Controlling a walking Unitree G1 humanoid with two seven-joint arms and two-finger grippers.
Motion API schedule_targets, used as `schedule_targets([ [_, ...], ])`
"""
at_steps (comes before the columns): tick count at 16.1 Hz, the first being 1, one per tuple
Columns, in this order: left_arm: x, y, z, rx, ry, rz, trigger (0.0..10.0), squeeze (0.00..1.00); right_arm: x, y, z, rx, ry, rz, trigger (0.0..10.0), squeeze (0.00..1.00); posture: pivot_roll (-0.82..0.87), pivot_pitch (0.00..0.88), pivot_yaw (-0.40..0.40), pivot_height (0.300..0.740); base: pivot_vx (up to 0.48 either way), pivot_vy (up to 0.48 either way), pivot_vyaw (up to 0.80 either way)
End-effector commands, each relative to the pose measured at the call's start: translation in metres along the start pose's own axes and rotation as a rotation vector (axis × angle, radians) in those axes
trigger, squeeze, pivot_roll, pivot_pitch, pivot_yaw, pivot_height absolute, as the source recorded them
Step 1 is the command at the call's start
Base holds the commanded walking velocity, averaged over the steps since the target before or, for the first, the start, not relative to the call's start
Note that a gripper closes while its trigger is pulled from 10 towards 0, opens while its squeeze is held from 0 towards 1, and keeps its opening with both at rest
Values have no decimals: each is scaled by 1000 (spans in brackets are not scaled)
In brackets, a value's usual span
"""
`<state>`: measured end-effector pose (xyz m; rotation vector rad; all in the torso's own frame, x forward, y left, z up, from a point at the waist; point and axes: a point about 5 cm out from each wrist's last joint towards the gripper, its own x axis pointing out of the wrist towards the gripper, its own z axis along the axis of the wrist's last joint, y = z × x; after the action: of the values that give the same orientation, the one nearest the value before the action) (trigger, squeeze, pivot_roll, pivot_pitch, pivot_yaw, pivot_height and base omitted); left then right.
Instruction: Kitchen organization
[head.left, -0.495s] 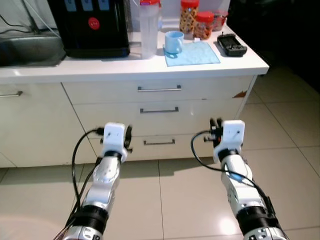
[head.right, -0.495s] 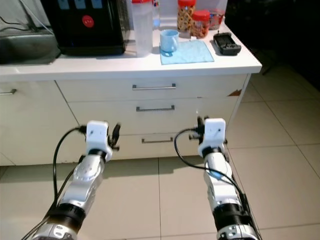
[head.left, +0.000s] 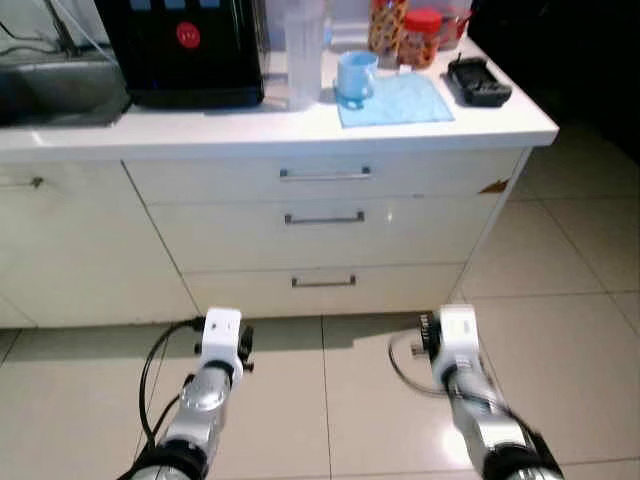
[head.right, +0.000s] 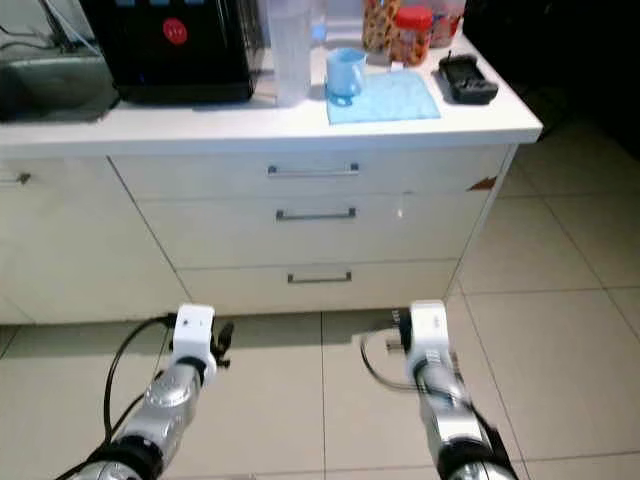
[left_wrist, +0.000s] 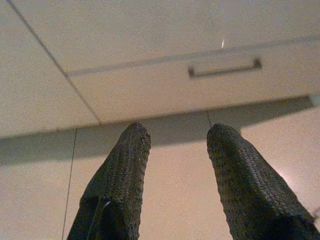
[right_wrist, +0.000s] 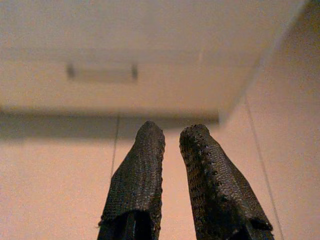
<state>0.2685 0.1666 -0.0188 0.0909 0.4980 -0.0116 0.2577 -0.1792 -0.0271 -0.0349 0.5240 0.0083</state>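
Nearest, the left end effector (left_wrist: 175, 165) hangs low over the floor tiles (head.left: 330, 400) with its fingers spread apart and nothing between them; the right end effector (right_wrist: 172, 160) hangs beside it with fingers only narrowly parted, also empty. Both point toward the bottom drawer (head.left: 323, 283) of a three-drawer stack, all drawers shut, each with a slim metal handle. Above, the white surface (head.left: 250, 130) carries the likely things to organize: a black appliance (head.left: 185, 50) toward its left, a clear tall container (head.left: 303, 50) beside it, and a blue mug (head.left: 355, 77) on the far-left corner of a blue cloth (head.left: 393, 100). Behind the cloth, by the far edge, stand two red-lidded jars (head.left: 405, 30); a black device (head.left: 478, 82) lies near the right edge. No writing or brand can be read. This looks like the approach step, nothing grasped yet; the next move probably calls for raising an arm to the surface or reaching for a drawer handle.
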Motion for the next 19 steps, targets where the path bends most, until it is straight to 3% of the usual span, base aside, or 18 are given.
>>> schedule_targets([
  [1, -4, 7, -14, 22, 56, 18, 10000, 0, -5, -5, -18, 30, 84, -15, 10000, 0, 44, 0, 36, 740, 0, 0, 0],
  [2, -8, 9, -25, 23, 96, 21, 10000, 0, -9, -6, -28, 41, 133, -13, 10000, 0, 43, 0, 38, 740, 0, 0, 0],
  [4, -21, 9, -56, 23, 201, 23, 10000, 0, -28, -9, -70, 49, 316, -4, 10000, 0, 49, 0, 37, 740, 0, 0, 0],
  [7, -35, 8, -81, 25, 297, 18, 10000, 0, -43, -14, -92, 78, 393, -30, 10000, 0, 41, 0, 40, 740, 0, 0, 0],
  [11, -50, 8, -103, 18, 381, 20, 10000, 0, -52, -14, -104, 96, 435, -34, 10000, 0, 33, 0, 46, 740, 0, 0, 0],
  [19, -53, 7, -109, 25, 405, 11, 10000, 0, -55, -14, -108, 117, 447, -44, 10000, 0, 32, 0, 51, 740, 0, 0, 0],
])
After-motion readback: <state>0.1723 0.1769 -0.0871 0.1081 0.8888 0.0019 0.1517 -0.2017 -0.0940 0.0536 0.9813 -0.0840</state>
